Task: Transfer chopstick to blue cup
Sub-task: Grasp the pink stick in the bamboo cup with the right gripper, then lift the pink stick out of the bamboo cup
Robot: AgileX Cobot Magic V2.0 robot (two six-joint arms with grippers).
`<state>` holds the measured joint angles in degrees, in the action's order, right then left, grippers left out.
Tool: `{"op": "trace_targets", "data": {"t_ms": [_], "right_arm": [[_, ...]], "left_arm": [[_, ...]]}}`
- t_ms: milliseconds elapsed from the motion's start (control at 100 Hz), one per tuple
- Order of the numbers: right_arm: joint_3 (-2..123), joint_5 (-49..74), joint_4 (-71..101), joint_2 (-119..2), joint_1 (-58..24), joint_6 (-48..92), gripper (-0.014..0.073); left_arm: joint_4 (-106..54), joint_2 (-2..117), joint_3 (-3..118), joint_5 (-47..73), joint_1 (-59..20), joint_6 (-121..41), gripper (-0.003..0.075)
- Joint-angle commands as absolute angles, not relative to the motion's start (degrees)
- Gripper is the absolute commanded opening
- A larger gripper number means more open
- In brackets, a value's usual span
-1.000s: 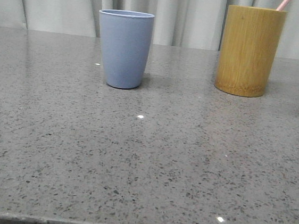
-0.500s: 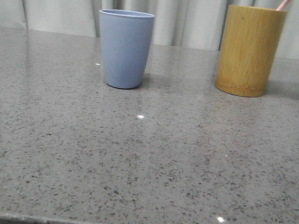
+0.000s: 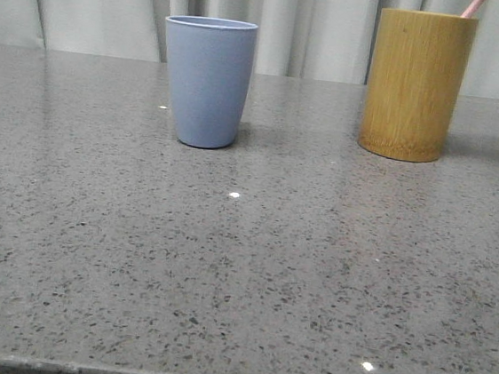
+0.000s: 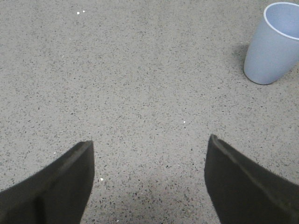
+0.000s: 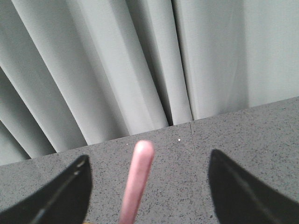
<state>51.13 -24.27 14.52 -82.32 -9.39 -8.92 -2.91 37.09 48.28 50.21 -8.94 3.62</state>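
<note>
The blue cup (image 3: 206, 81) stands upright at the back left of the grey table; the left wrist view has the blue cup (image 4: 273, 44) off to one side, well away from my left gripper (image 4: 149, 149). That gripper is open over bare table. In the bamboo holder (image 3: 416, 85) at the back right leans the pink chopstick (image 3: 473, 7), its tip poking above the rim. The chopstick (image 5: 138, 179) rises between the spread fingers of my right gripper (image 5: 147, 161), which is open and not touching it.
Pale pleated curtains (image 3: 311, 24) hang behind the table's far edge. The speckled grey tabletop (image 3: 241, 267) stretches to the near edge in front of both containers.
</note>
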Motion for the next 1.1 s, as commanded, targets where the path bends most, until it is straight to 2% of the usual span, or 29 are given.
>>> {"op": "trace_targets", "data": {"t_ms": [0,650,930,1090], "right_arm": [[53.23,-28.18,14.23,-80.56,-9.32,-9.04,0.0411],[53.40,-30.46,14.23,-80.56,-11.45,-10.27,-0.0066],[57.55,-27.84,13.90,-78.21,-11.45,-10.21,-0.0067],[64.49,-21.72,10.69,-76.79,-11.45,-9.42,-0.0067]], "left_arm": [[-3.46,37.24,49.64,46.09,-8.82,4.33,0.0484],[-3.46,37.24,49.64,46.09,-8.82,4.33,0.0484],[-3.35,37.24,49.64,46.09,-8.82,4.33,0.0484],[-3.35,37.24,49.64,46.09,-8.82,4.33,0.0484]]}}
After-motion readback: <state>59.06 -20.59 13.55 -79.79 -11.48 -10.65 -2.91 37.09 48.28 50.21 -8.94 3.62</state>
